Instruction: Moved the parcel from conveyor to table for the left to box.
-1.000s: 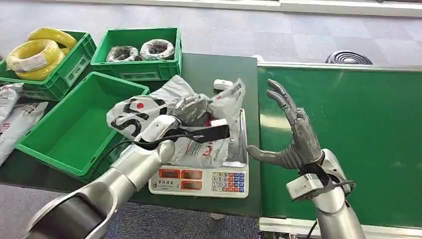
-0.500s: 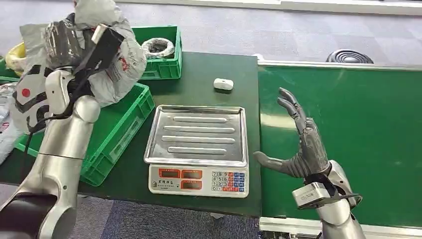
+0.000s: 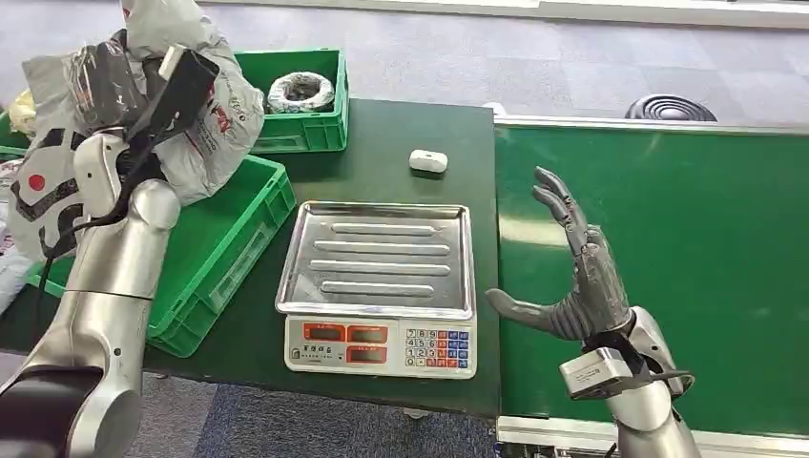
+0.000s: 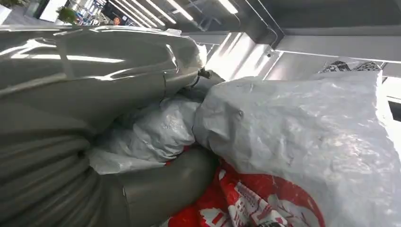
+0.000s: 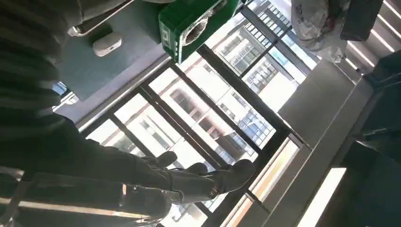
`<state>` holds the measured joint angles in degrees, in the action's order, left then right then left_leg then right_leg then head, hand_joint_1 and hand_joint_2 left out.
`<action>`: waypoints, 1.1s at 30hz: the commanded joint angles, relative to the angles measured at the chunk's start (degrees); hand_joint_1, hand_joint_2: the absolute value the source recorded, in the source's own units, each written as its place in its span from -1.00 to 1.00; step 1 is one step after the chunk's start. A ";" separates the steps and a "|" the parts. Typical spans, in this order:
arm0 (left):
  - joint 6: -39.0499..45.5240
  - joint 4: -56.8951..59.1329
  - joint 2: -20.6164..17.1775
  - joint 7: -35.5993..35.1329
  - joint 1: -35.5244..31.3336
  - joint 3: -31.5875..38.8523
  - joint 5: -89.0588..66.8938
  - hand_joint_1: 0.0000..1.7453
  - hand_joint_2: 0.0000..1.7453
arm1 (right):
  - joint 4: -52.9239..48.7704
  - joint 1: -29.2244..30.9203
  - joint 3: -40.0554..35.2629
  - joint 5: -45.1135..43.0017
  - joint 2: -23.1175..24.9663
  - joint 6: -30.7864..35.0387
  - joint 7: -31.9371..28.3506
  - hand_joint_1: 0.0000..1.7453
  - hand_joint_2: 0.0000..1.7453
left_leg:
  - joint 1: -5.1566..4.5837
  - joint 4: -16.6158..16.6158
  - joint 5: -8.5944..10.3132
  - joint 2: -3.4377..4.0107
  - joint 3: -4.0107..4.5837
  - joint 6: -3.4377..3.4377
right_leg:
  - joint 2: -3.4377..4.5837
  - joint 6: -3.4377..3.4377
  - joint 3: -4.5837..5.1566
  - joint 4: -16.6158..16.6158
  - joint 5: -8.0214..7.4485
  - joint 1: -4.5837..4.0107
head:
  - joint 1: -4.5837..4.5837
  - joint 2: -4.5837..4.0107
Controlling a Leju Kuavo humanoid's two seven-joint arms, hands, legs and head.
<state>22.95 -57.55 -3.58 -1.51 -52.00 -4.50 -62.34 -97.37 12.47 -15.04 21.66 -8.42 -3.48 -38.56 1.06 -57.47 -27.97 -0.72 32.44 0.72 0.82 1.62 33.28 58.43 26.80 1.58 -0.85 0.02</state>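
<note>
parcel (image 3: 205,105), one, left hand (image 3: 100,81) gripping

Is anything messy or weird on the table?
Nothing is spilled or broken. The only odd sight is the crumpled grey parcel, bunched in the left hand high above the empty green crate. The scale sits straight, its tray bare.

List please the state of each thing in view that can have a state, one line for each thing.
Parcel: held up by the left hand, above the near green crate.
Left hand: grips the parcel.
Right hand: open, fingers spread, above the conveyor.
Scale tray: bare.
Near green crate: nothing seen inside it.
Far green crate: holds a wrapped coil.
</note>
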 commanded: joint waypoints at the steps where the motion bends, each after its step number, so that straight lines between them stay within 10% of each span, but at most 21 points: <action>1: -3.82 5.50 -1.86 -4.68 -0.89 3.72 -1.13 1.00 1.00 | 1.17 1.07 0.42 0.00 0.34 0.19 0.28 -1.00 1.00 | 0.00 0.02 0.02 0.09 0.02 -0.05 | -0.01 -0.11 0.04 -0.02 -0.04 -0.03 | 0.00 0.00; 2: -5.07 7.68 -2.61 -5.71 -0.76 5.18 -1.69 0.78 1.00 | 1.32 0.98 0.61 0.04 0.32 0.19 0.40 -1.00 1.00 | -0.01 0.15 0.06 0.20 -0.07 -0.06 | 0.06 -0.16 0.00 -0.12 -0.09 -0.03 | 0.00 0.00; 3: -5.40 9.39 -3.33 -6.03 -0.54 6.06 -2.19 -1.00 1.00 | 1.54 0.97 0.75 0.04 0.25 0.18 0.41 -1.00 1.00 | -0.05 0.11 0.00 0.24 -0.13 -0.04 | 0.14 -0.12 -0.04 -0.05 -0.04 0.02 | 0.02 0.00; 21: -6.92 -4.19 2.36 -12.11 7.21 21.81 -22.01 -1.00 1.00 | 6.78 4.54 -1.61 2.59 2.37 1.44 0.39 -1.00 1.00 | 0.03 0.05 0.01 0.15 0.07 -0.02 | 0.07 -0.11 0.11 -0.04 -0.04 -0.05 | 0.02 0.00; 33: -6.23 -6.39 4.54 0.93 9.77 22.58 -4.78 -1.00 1.00 | 3.50 -0.61 0.30 3.31 2.59 2.45 0.05 -1.00 1.00 | 0.04 0.06 0.01 0.03 0.07 -0.03 | -0.05 -0.09 0.05 -0.08 0.00 -0.06 | 0.00 0.00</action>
<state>16.96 -63.01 -1.07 -7.28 -42.78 16.46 -78.83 -94.53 13.79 -15.28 24.76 -6.47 -1.53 -38.38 1.08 -57.47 -27.97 -0.69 32.57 0.73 0.86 1.62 33.41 58.43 26.81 1.56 -0.85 0.02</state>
